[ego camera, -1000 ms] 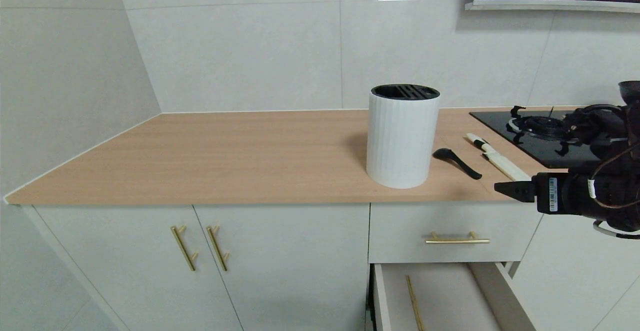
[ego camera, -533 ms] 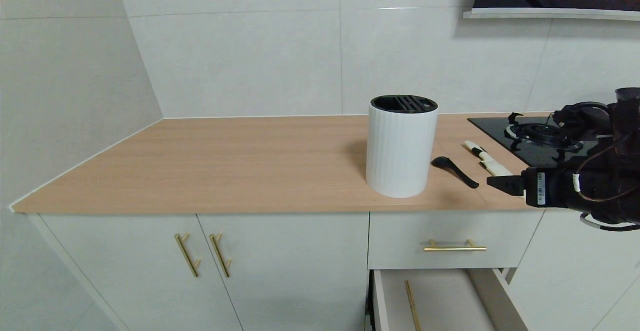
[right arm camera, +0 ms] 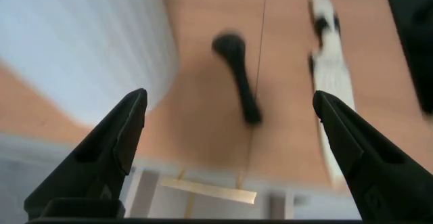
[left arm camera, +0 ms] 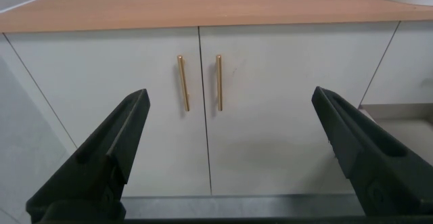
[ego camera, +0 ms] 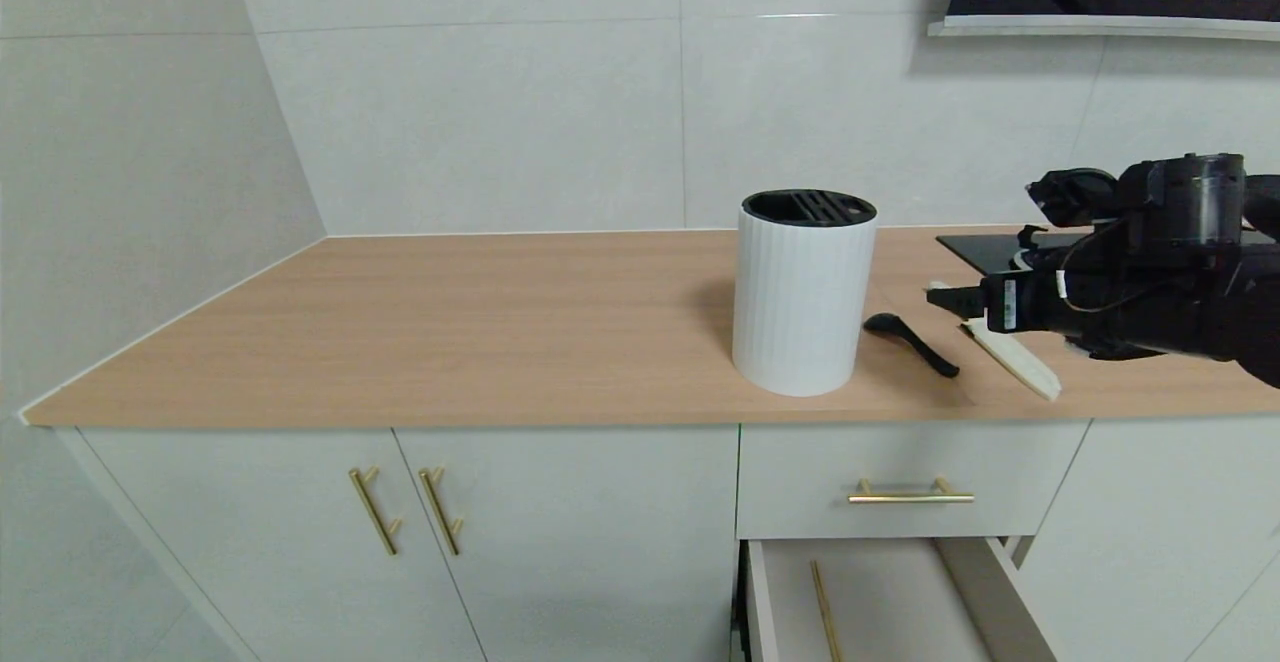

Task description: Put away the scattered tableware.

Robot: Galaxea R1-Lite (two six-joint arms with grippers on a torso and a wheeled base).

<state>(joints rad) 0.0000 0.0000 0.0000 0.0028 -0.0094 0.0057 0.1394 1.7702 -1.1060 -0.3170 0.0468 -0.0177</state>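
Lying in open drawer (ego camera: 985, 592): gold stick (ego camera: 825, 607).

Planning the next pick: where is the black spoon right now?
In the head view the black spoon lies on the wooden counter, just right of the white utensil holder and left of the white knife.

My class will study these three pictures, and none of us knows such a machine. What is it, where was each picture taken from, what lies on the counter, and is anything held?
It is a wheeled robot with two arms. The wide picture comes from a camera on its head; the other two from cameras on its wrists. On the wooden counter stands a white ribbed cylindrical holder with a slotted black top; beside it lie a black spoon and a cream-white knife. The right gripper hovers open above those two; the left gripper, also open, faces white cupboard doors. Nothing is held.
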